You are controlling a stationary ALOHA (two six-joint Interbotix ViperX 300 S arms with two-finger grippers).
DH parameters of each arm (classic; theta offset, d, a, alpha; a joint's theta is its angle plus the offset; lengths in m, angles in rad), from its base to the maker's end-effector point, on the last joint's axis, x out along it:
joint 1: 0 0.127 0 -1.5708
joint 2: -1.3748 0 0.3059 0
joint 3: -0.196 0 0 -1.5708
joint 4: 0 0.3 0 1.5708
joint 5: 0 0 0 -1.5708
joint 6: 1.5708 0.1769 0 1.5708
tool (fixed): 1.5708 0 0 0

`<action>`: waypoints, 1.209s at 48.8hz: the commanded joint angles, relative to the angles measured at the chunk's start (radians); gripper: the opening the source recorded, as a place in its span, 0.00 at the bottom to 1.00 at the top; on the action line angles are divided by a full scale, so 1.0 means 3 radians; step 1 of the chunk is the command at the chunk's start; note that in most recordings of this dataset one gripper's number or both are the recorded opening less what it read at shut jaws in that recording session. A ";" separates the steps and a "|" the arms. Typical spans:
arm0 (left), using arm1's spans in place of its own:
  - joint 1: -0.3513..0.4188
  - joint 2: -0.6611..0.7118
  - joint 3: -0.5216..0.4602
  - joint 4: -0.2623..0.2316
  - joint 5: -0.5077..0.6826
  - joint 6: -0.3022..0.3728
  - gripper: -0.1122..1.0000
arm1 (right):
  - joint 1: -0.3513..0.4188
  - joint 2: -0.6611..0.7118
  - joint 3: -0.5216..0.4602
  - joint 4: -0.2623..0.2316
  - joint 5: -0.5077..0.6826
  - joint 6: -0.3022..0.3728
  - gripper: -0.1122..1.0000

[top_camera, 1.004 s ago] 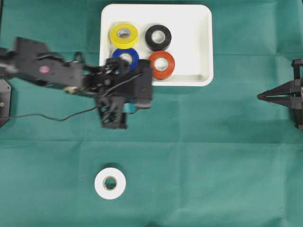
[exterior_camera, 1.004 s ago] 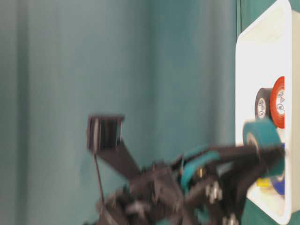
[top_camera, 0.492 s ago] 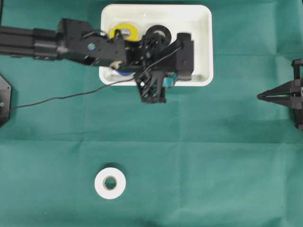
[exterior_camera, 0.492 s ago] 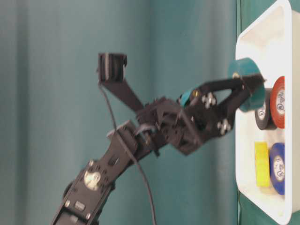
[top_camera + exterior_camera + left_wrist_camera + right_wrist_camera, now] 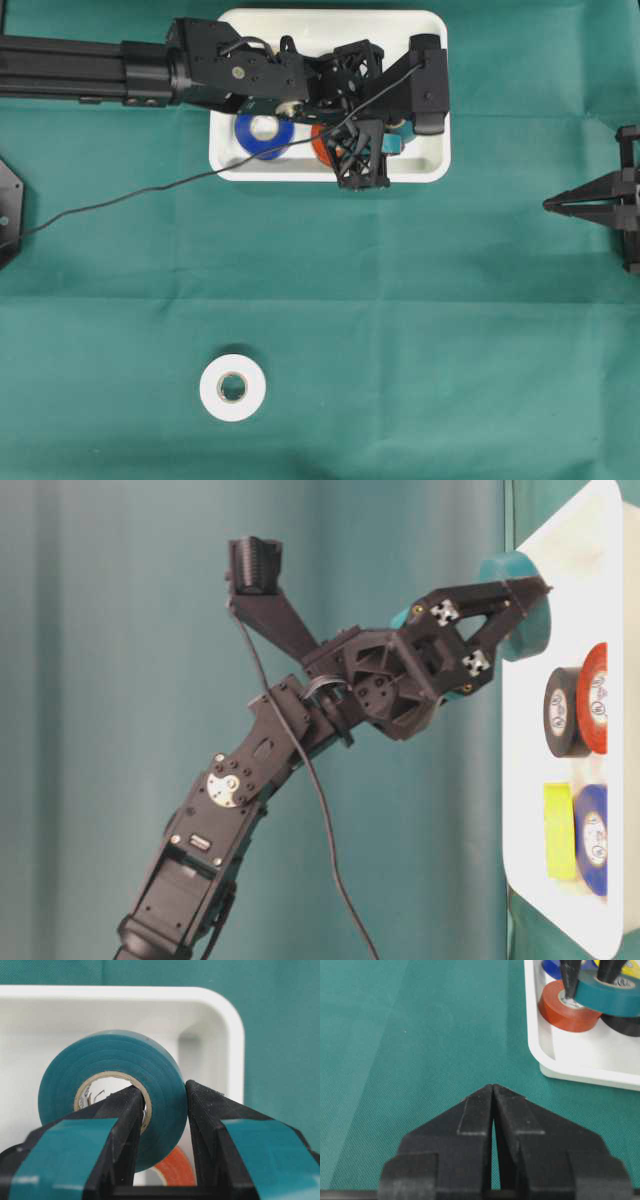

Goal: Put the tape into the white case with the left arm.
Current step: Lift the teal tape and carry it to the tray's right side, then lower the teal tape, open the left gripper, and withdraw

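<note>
No words, numbers or brand names can be read anywhere. The inner core of the teal tape roll (image 5: 112, 1095) carries small dark print in the left wrist view, too small and partly hidden to make out. The black tape roll (image 5: 562, 712) and red tape roll (image 5: 594, 699) show round core labels, illegible

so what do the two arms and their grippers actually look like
The left arm is matte black, built of boxy segments with silver screws, and a thin black cable trails from it. Its left gripper has two pointed black fingers wrapped in teal bands. The right gripper is plain black, pointed, with no bands.
</note>
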 commanded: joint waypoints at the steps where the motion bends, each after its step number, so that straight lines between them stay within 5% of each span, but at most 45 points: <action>1: 0.0000 -0.0061 -0.0102 0.0005 -0.0015 0.0000 0.33 | 0.0000 0.0020 -0.0036 0.0000 -0.0031 0.0005 0.02; 18: -0.0010 -0.0066 -0.0072 0.0005 -0.0010 -0.0005 0.33 | -0.0005 0.0020 -0.0036 0.0000 -0.0031 0.0005 0.02; 30: -0.0015 -0.0153 0.0010 0.0005 -0.0015 0.0000 0.90 | -0.0005 0.0020 -0.0041 0.0000 -0.0031 0.0005 0.02; 59: -0.0036 -0.0839 0.0752 0.0005 -0.0061 -0.0020 0.87 | -0.0005 0.0020 -0.0036 0.0000 -0.0031 0.0005 0.02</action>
